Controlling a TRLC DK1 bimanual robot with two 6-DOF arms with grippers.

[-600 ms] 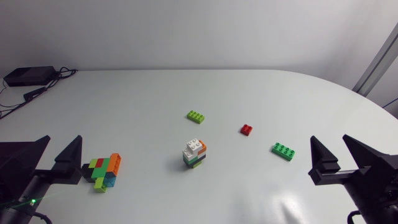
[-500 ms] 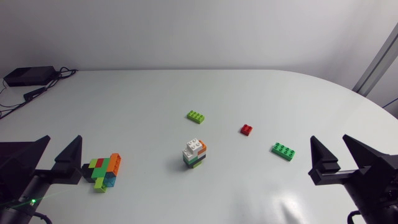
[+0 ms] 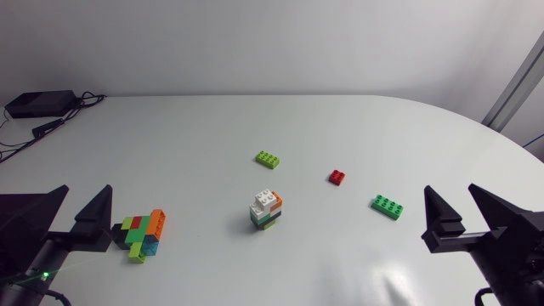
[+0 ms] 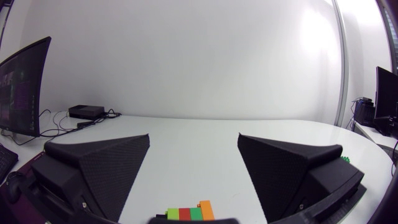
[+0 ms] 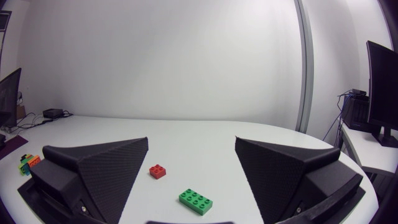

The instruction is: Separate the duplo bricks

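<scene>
Two black grippers sit with fingers spread wide, holding nothing. By the left edge of the desk [image 3: 195,127] the left gripper [image 3: 83,195] is just beside a flat multicoloured brick cluster [image 3: 143,232]; around the desk's middle lie a lime brick [image 3: 268,159] and, nearer the front edge, a white-topped brick stack [image 3: 266,209]. Toward the right edge lie a small red brick [image 3: 337,177], a green brick [image 3: 387,206] and the right gripper [image 3: 450,194]

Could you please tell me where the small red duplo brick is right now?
In the head view, the small red square plastic brick lies right of centre, between the lime-green brick and the dark-green rectangular brick.
</scene>
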